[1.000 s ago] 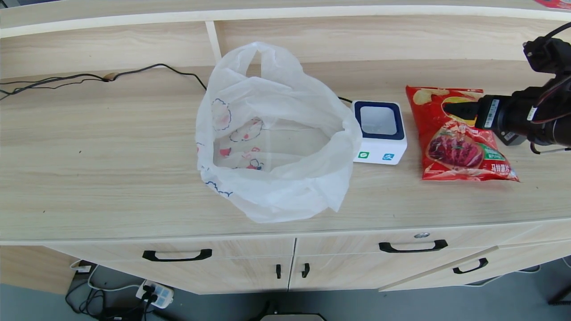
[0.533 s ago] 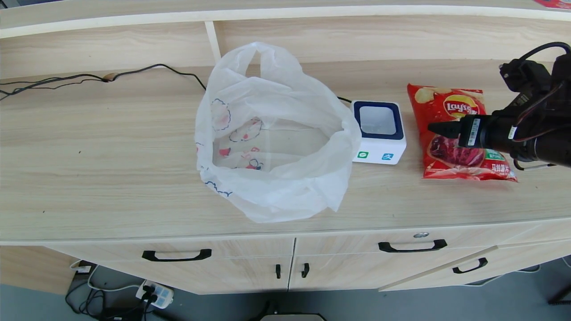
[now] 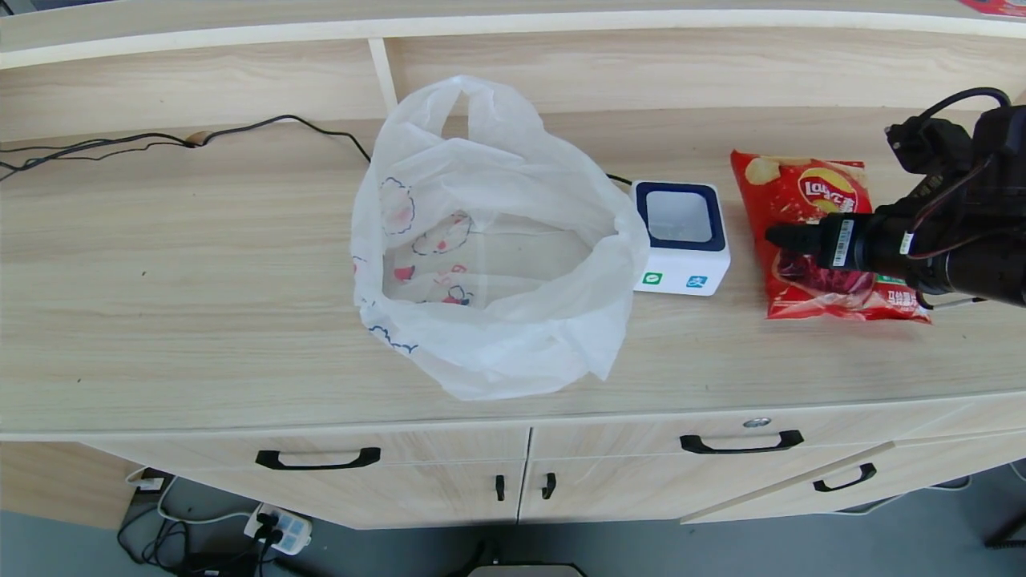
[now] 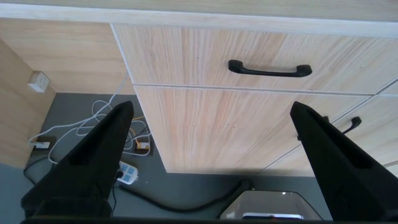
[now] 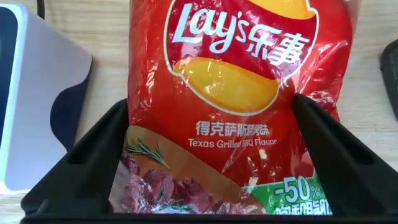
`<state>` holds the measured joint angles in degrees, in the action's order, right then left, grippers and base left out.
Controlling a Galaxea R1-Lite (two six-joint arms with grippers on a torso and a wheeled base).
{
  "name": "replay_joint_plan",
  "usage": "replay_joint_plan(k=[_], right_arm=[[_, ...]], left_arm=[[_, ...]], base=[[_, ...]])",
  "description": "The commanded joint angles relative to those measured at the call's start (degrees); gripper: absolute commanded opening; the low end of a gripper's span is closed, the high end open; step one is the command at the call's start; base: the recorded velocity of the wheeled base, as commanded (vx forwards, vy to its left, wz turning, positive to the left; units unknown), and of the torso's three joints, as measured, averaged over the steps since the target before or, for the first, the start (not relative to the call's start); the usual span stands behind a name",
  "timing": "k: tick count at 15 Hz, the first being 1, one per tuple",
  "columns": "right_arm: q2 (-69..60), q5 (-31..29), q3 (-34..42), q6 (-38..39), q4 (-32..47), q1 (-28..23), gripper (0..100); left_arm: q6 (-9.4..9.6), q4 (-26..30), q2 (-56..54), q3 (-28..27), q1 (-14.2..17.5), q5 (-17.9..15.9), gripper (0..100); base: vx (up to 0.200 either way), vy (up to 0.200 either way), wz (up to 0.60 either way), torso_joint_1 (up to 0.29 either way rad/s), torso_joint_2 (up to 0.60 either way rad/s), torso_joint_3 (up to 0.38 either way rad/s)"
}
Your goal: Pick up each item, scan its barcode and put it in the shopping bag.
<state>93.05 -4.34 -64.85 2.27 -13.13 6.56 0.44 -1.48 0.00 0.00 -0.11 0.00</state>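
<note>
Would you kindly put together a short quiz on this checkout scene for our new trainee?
1. True or false: the chip bag already lies inside the shopping bag.
2. What stands on the counter between those two? A) the scanner B) a bottle C) a basket
3. Which arm's open fingers sit on either side of the chip bag?
Key: 1 false, it lies on the counter; 2 A; 3 the right gripper.
</note>
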Motion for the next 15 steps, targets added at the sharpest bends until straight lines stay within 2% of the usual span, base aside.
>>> replay_joint_plan(k=[1,6,15], right_arm=[[0.55,-0.05,0.87,0.02,0.03,0.03,0],[-0.94,-0.67,2.36,0.46,-4.54,0.21,0],[-12.63,1.00,6.58,3.09,-6.12,0.74,0]], left_arm=[[0.00,-0.02,0.09,0.00,0.02,0.00,100],[0.00,-0.02,0.09,0.00,0.02,0.00,100],[0.00,-0.02,0.09,0.00,0.02,0.00,100]], base=[[0.000,0.000,0.00,0.000,0.00,0.000],[0.000,0.000,0.00,0.000,0.00,0.000],[0.000,0.000,0.00,0.000,0.00,0.000]])
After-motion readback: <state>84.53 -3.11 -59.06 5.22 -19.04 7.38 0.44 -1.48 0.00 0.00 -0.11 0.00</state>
